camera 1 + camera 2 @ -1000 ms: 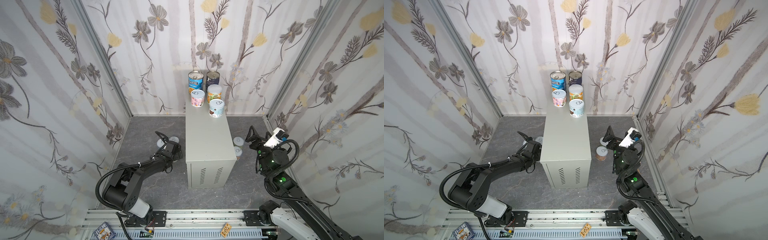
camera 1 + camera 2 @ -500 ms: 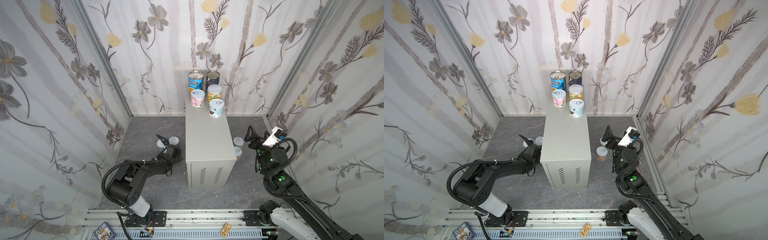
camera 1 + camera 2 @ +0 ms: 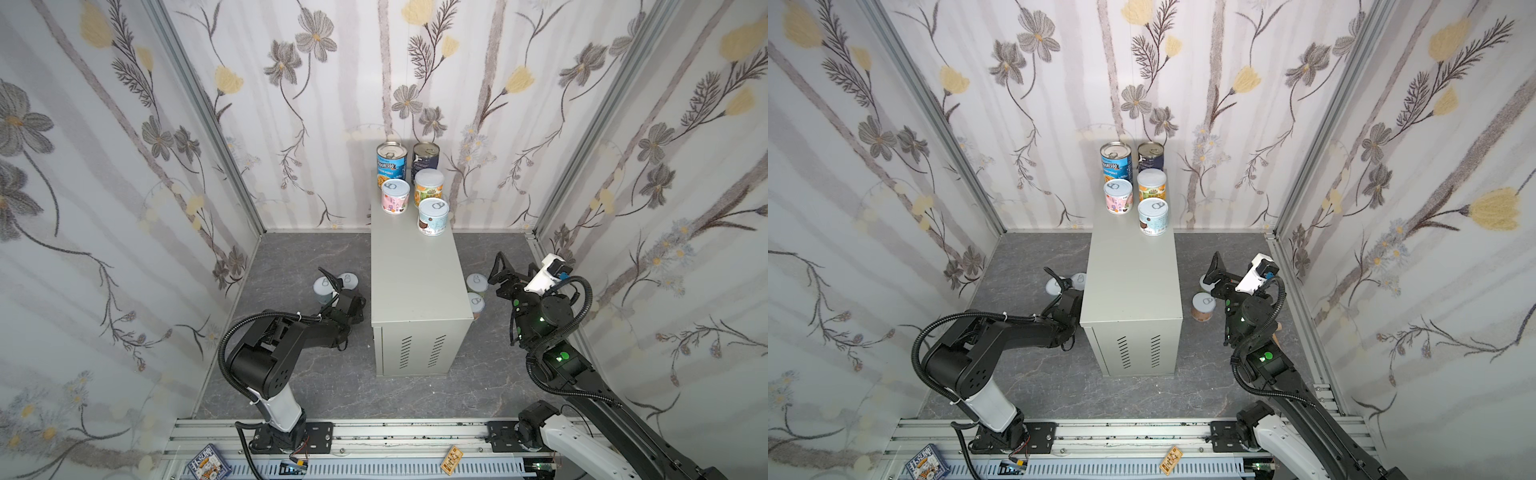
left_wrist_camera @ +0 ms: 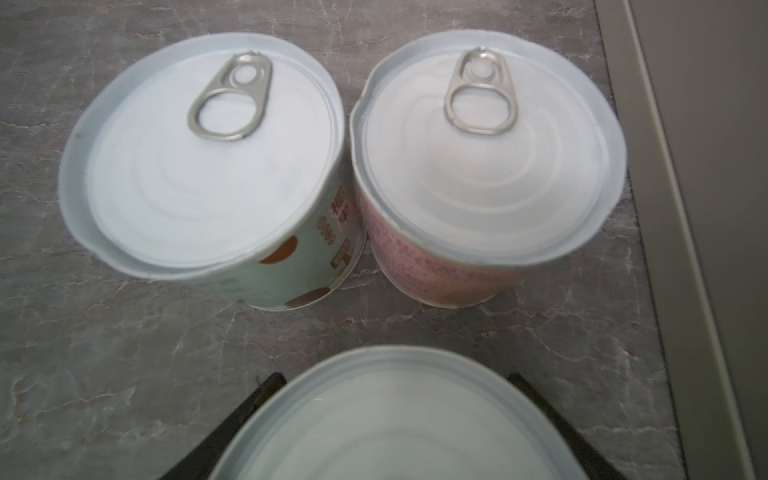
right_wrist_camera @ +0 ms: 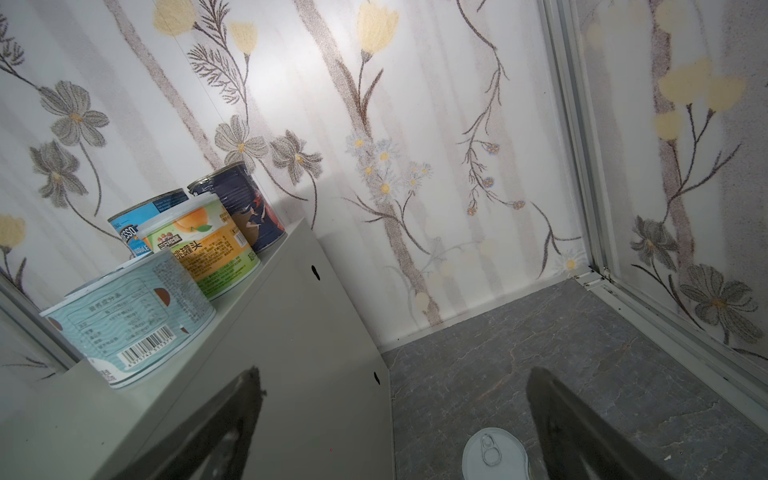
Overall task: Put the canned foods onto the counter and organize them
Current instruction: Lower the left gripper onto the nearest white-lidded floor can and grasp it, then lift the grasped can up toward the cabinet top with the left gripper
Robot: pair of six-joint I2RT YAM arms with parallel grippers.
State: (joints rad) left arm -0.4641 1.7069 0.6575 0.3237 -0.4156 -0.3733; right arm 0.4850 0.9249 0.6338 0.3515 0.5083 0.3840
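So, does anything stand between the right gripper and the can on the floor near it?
Nothing visible does. In the right wrist view the can sits unobstructed before the open right gripper, on bare floor; the counter stands beside it.

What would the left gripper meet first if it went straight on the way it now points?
The white-lidded can that sits between the fingers of the left gripper. Past it, the line seems to run toward the gap between the mint-labelled can and the pink-labelled can, but depth is unclear.
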